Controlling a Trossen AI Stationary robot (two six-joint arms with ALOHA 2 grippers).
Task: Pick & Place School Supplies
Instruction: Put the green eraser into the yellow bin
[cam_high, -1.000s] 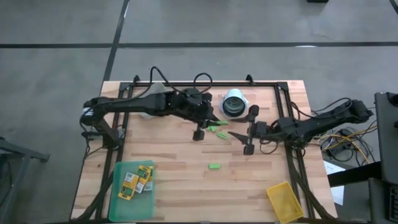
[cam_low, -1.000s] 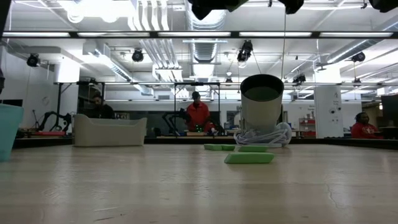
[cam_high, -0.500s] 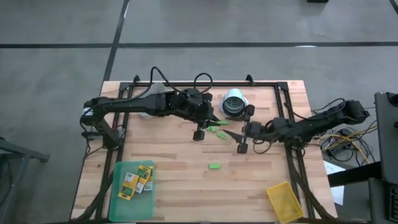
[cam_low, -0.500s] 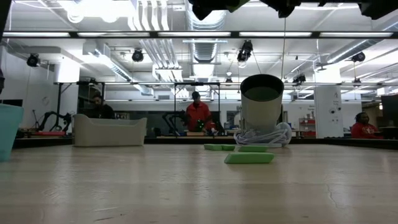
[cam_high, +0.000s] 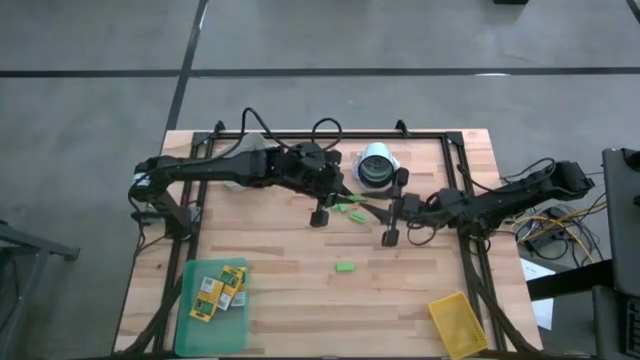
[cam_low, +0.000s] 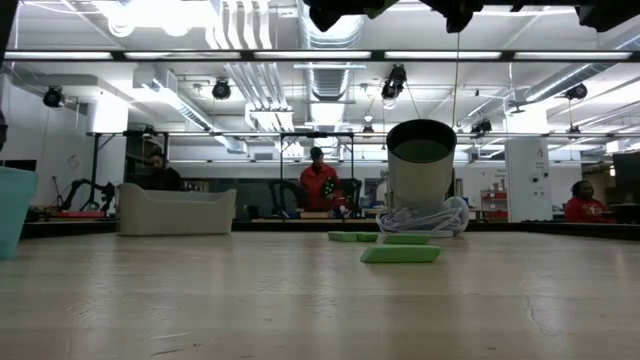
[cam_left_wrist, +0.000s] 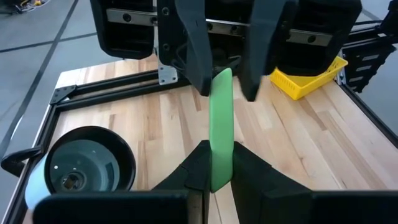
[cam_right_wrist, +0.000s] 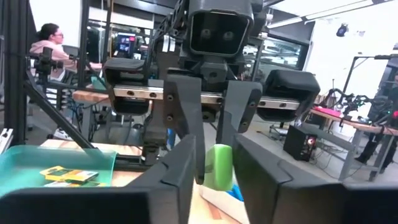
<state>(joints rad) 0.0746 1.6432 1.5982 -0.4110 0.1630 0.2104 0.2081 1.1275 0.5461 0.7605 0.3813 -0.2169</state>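
The two grippers meet over mid-table beside the cup (cam_high: 377, 166); bare wood lies open around the loose erasers (cam_high: 345, 267).

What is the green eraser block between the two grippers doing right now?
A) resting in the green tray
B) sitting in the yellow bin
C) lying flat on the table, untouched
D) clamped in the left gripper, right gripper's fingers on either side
D: in the left wrist view the left gripper is shut on the green eraser block, and the right gripper has a finger on each side.

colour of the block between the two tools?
Light green block, clearest in the left wrist view.
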